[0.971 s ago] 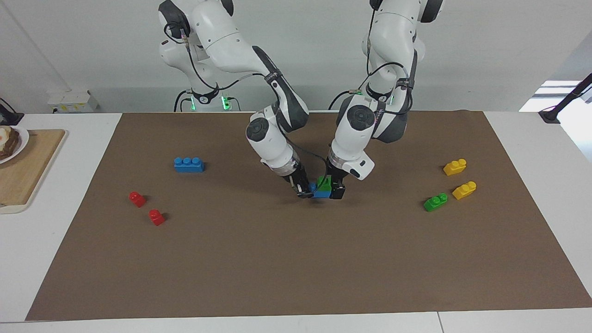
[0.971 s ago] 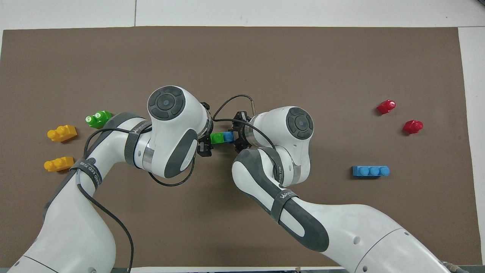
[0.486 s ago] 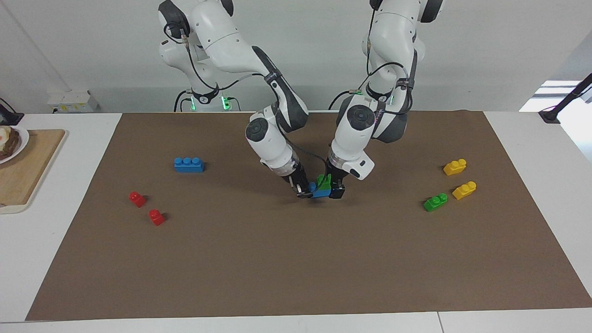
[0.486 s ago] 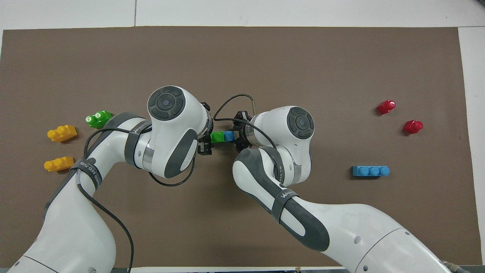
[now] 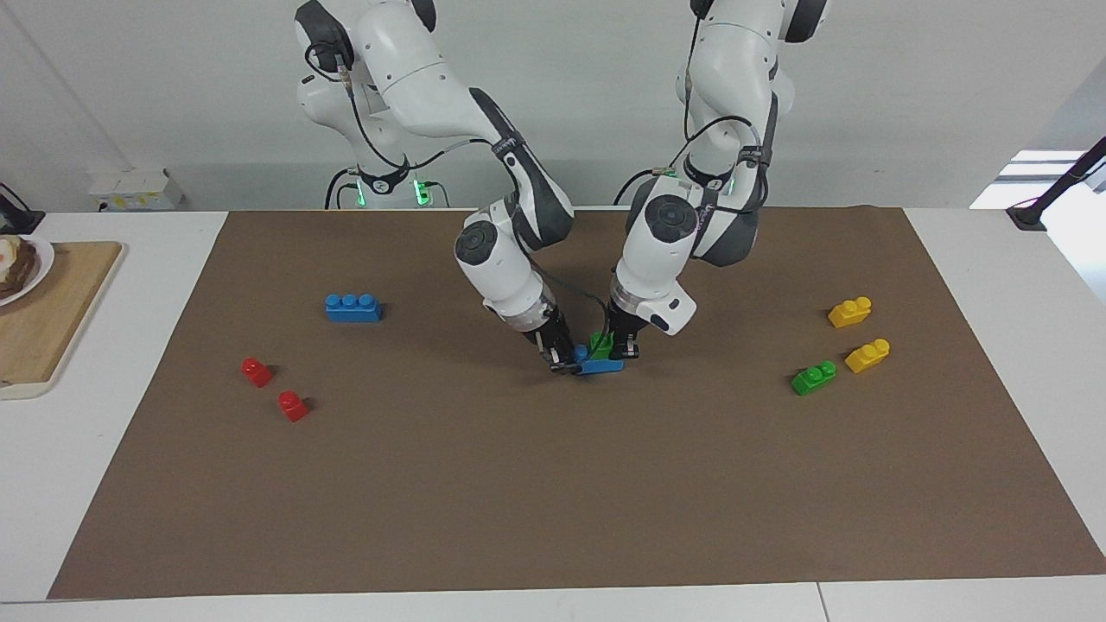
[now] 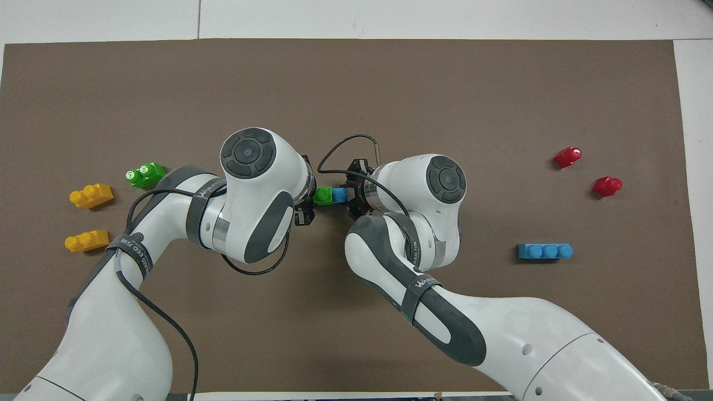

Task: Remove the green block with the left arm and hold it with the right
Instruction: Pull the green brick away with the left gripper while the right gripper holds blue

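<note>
Green block (image 5: pixel 602 345) seated on blue brick (image 5: pixel 600 365), mat ctr. Left gripper (image 5: pixel 624 344) clamps block; right gripper (image 5: pixel 562 357) clamps brick.

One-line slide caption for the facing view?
Left gripper shut on chunky green plastic block; right gripper holds blue plastic brick beneath.

On the brown mat (image 5: pixel 553 484), a loose three-stud blue brick (image 5: pixel 353 307) lies toward the right arm's end, two red blocks (image 5: pixel 257 371) near it; two yellow bricks (image 5: pixel 850 312) and a flat green brick (image 5: pixel 813 378) are well apart from it.
</note>
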Motion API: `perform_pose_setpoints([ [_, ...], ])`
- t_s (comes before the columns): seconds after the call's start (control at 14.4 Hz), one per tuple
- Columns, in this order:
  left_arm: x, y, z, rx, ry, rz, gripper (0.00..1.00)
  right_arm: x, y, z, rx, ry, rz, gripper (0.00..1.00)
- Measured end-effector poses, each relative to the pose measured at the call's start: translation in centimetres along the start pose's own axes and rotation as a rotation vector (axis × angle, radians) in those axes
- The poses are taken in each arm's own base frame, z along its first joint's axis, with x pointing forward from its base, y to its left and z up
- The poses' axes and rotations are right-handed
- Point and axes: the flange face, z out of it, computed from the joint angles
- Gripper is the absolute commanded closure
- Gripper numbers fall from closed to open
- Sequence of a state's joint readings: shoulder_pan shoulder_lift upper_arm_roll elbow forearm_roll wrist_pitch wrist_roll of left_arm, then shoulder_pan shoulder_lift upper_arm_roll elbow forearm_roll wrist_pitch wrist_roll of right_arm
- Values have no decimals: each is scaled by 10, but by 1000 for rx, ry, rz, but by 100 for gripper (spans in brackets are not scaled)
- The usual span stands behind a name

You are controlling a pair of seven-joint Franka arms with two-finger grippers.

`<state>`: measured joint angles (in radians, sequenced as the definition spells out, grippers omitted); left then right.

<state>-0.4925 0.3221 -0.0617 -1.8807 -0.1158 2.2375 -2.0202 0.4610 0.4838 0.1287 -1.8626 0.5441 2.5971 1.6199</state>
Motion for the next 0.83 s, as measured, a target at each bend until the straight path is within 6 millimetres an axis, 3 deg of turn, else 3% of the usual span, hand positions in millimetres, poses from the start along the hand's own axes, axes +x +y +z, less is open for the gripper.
perform_pose_setpoints([
  [0.49, 2, 2, -5, -8, -3, -4, 98, -2, -2, -2, 9, -4, -2, 100],
  [0.83, 17, 9, -42, -56, -24, -10, 100, -2, 0, 0, 14, -4, -1, 100],
])
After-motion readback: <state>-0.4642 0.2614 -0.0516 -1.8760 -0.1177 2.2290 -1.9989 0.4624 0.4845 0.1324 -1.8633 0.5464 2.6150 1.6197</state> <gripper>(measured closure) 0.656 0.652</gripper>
